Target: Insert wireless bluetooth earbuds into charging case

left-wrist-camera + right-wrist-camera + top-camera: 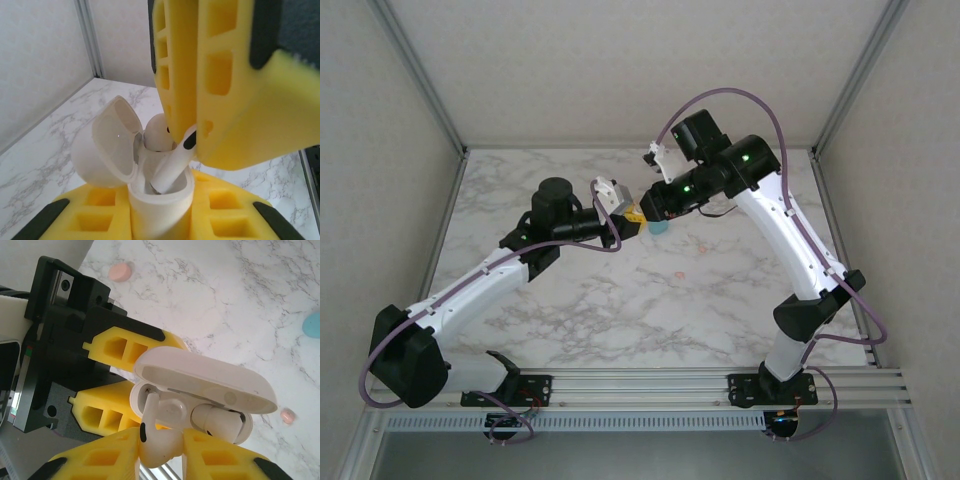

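Your left gripper (161,220) clamps the open charging case (150,200). Your right gripper (160,457) pinches an earbud (159,440), its stem inside the rim. The lid (105,145) is tilted away from its fingers.

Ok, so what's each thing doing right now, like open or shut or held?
left gripper: shut on the charging case.
right gripper: shut on the held earbud.
charging case: lid open.
held earbud: tilted, stem tip inside the case, not seated.
other earbud: seated in the case.
pink piece: loose on the table.
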Robot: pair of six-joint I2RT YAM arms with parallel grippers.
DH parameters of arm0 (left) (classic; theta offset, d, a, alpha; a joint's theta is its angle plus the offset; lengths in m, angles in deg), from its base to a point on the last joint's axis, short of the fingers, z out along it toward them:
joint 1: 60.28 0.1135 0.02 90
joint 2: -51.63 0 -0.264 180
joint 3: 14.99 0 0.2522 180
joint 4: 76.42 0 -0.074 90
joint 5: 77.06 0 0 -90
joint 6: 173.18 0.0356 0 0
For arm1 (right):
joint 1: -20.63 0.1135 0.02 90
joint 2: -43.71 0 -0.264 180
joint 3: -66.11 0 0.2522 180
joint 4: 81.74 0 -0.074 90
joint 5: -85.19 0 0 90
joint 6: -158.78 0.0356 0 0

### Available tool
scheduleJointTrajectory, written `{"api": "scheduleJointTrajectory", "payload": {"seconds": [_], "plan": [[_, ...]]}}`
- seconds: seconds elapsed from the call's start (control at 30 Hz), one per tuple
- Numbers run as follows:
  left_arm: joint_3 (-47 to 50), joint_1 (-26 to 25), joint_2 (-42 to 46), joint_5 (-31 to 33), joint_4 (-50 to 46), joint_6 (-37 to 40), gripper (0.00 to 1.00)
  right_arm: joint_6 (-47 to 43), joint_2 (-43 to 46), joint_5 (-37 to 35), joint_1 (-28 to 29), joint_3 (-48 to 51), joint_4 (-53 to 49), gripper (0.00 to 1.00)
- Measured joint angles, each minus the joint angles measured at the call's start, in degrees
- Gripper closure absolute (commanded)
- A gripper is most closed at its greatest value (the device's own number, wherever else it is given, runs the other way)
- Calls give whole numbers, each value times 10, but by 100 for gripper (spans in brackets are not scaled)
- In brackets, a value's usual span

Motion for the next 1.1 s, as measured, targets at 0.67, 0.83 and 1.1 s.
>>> {"api": "scheduleJointTrajectory", "payload": {"seconds": [0.67, 0.83, 1.1], "plan": [[-10, 0, -1, -19, -13, -25, 100, 1, -27, 4, 0, -42, -13, 69], [-10, 0, -5, -19, -1, -55, 100, 2, -28, 1, 0, -44, -10, 66], [-2, 0, -8, -12, 29, -94, 100, 11, -26, -3, 0, -45, 6, 57]]}}
